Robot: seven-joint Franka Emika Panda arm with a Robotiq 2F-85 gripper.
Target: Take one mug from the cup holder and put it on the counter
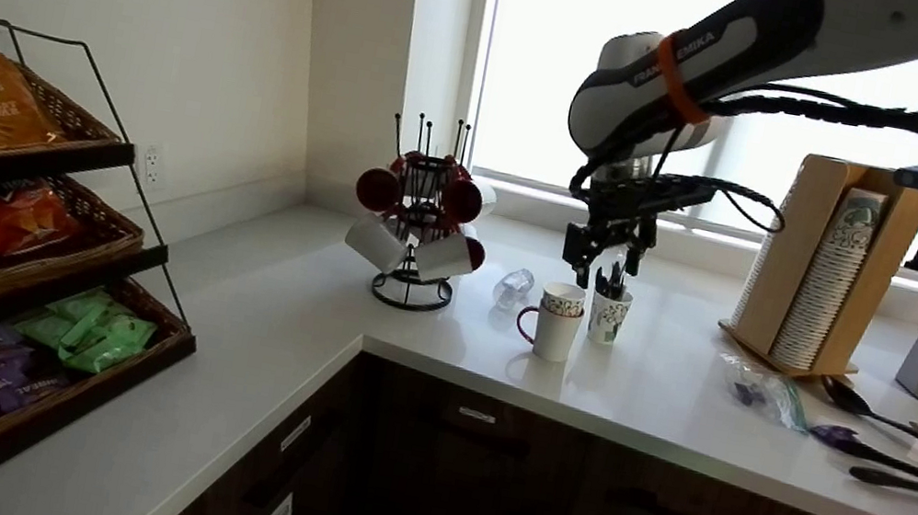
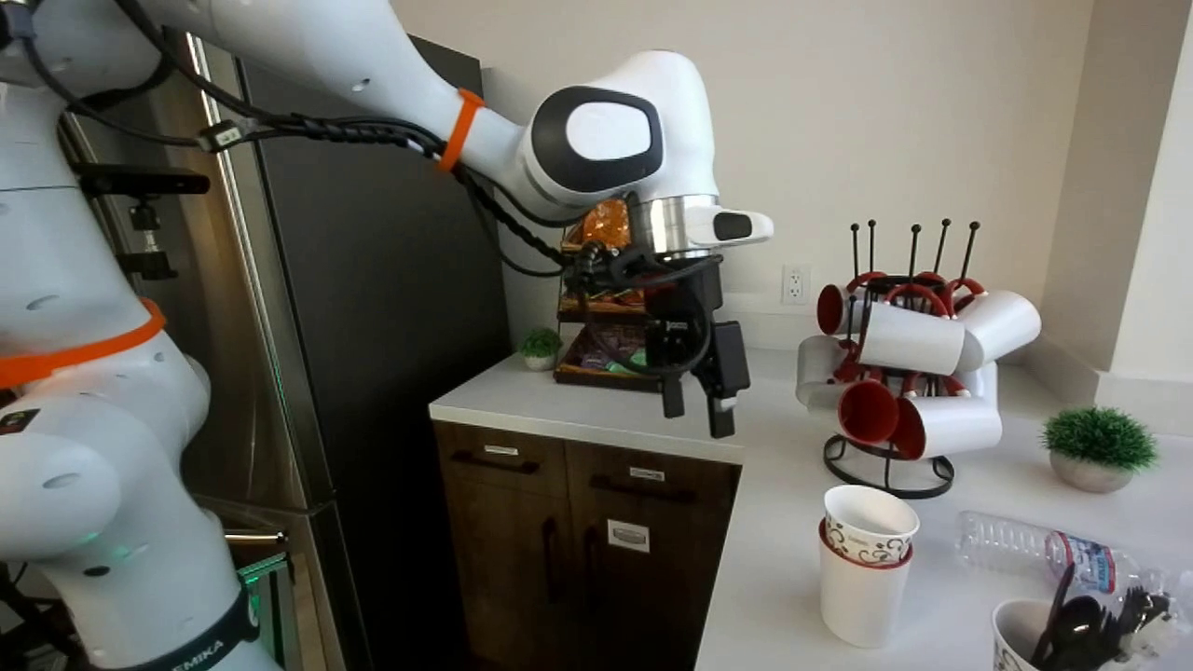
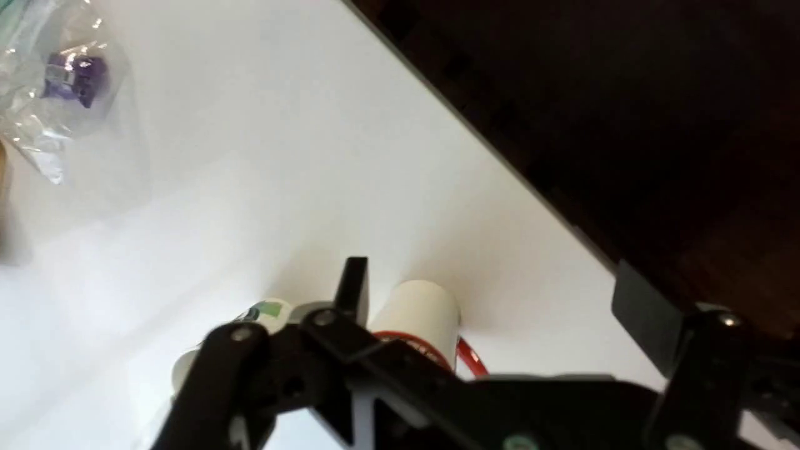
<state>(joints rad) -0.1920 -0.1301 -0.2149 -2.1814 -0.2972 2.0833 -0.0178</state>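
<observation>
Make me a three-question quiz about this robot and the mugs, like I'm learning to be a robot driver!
1. True or false: the gripper is open.
2. Choose one: what sits inside the mug on the counter?
A) a plant
B) a paper cup
C) a bottle
3. Fill in the colour: the hanging mugs are on a ____ wire cup holder.

Key:
1. True; in the wrist view its fingers stand wide apart.
2. B
3. black
</observation>
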